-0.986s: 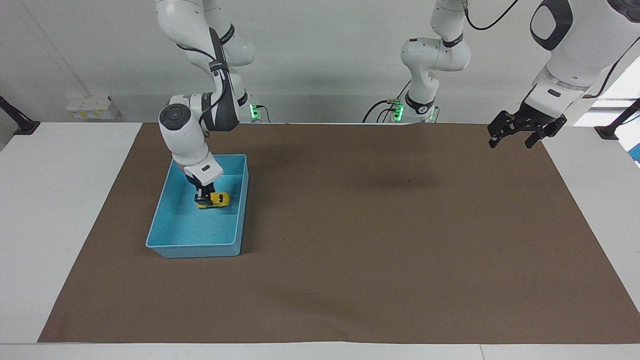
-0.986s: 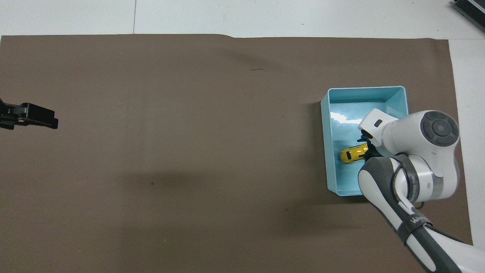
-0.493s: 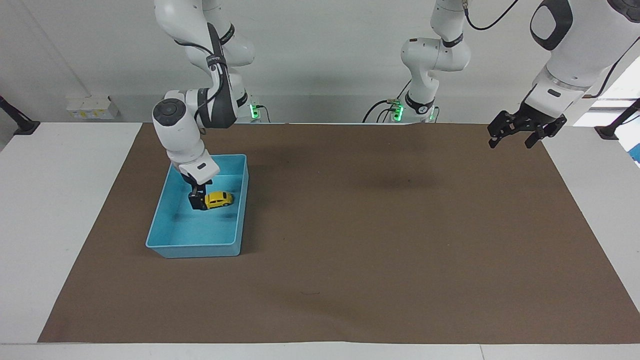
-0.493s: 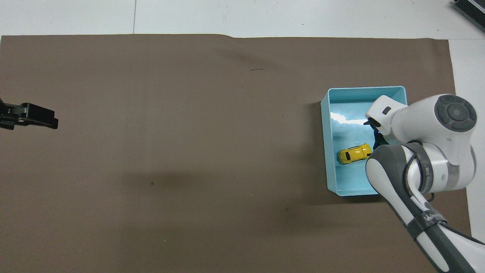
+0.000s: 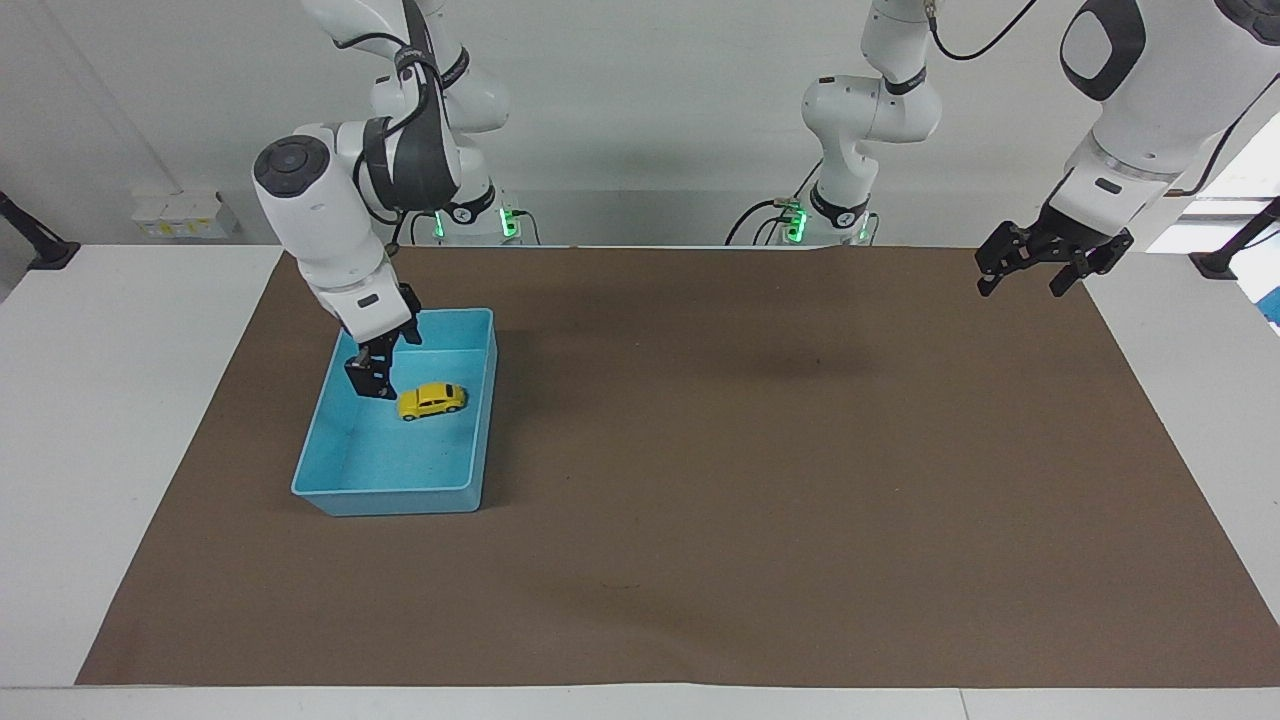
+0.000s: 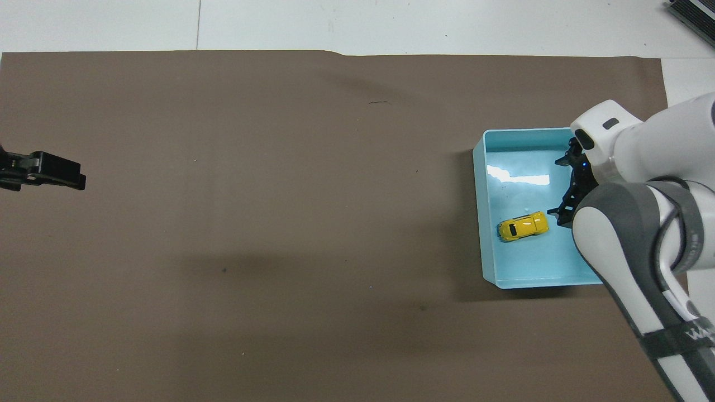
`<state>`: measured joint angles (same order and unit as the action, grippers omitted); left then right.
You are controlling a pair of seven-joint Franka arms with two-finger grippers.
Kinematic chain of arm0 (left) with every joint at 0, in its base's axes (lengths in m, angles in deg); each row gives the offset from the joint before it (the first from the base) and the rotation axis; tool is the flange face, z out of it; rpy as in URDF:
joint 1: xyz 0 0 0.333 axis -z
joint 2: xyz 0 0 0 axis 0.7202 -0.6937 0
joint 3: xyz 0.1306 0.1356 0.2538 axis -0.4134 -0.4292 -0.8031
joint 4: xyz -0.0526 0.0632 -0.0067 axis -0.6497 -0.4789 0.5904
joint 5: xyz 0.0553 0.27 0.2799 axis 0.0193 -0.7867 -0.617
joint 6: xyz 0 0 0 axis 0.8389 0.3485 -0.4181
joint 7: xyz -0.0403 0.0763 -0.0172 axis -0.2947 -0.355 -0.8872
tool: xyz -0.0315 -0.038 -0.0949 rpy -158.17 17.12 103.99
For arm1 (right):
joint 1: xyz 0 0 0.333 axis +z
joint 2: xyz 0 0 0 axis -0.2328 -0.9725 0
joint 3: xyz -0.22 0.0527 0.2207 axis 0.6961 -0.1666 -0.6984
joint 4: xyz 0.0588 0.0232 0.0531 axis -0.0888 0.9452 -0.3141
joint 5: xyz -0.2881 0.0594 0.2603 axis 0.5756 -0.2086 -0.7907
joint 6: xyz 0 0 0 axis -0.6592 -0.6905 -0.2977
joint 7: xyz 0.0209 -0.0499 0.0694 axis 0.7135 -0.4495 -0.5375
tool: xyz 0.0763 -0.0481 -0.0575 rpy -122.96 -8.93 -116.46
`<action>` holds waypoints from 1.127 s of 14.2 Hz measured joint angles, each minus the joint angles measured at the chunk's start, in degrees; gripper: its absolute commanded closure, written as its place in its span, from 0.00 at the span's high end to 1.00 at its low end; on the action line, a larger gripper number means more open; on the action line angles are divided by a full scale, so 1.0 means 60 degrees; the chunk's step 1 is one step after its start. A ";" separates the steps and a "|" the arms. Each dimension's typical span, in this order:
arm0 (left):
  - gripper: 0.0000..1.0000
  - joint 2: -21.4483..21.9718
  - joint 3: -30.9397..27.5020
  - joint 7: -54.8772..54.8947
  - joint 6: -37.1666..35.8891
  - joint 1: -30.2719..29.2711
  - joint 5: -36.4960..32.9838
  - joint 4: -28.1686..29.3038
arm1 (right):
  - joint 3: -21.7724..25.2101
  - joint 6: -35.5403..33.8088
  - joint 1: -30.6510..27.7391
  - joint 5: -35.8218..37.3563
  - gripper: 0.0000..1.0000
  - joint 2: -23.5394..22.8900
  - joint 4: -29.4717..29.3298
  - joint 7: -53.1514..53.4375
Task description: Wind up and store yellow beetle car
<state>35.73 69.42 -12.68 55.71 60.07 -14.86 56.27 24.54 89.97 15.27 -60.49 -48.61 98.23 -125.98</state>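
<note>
the yellow beetle car point(image 5: 431, 400) is now released on the floor of the light blue tray point(image 5: 345, 492), the right claw point(image 5: 372, 382) lifted off with fingers apart, the left claw point(image 5: 1038, 270) idle and apart over the desk edge, so storing appears done.

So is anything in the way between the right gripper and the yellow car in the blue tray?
Nothing visible. The right gripper hangs open over the tray, just beside the yellow beetle car, which sits alone on the tray floor. The left gripper waits at the table's other end.
</note>
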 measured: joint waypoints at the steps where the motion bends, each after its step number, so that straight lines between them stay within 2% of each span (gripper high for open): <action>1: 1.00 0.0000 0.0000 0.0000 0.0000 0.0000 0.0000 0.0000 | 0.0001 -0.0177 0.0000 -0.0013 1.00 0.0145 -0.0172 0.0768; 6: 1.00 0.0000 0.0000 0.0000 0.0000 0.0000 0.0000 0.0000 | 0.0079 -0.1382 -0.0041 -0.0040 1.00 0.0503 -0.1397 0.4730; 11: 1.00 0.0000 0.0000 0.0000 0.0000 0.0000 0.0000 0.0000 | 0.0024 -0.1657 -0.0064 -0.0189 1.00 0.0507 -0.1751 0.8438; 16: 1.00 0.0000 0.0000 0.0000 0.0000 0.0000 0.0000 0.0000 | -0.0015 -0.1917 -0.0043 -0.0348 1.00 0.0551 -0.1897 1.0187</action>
<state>35.73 69.41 -12.68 55.71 60.07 -14.86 56.27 24.45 78.47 15.01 -62.58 -45.30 86.85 -64.85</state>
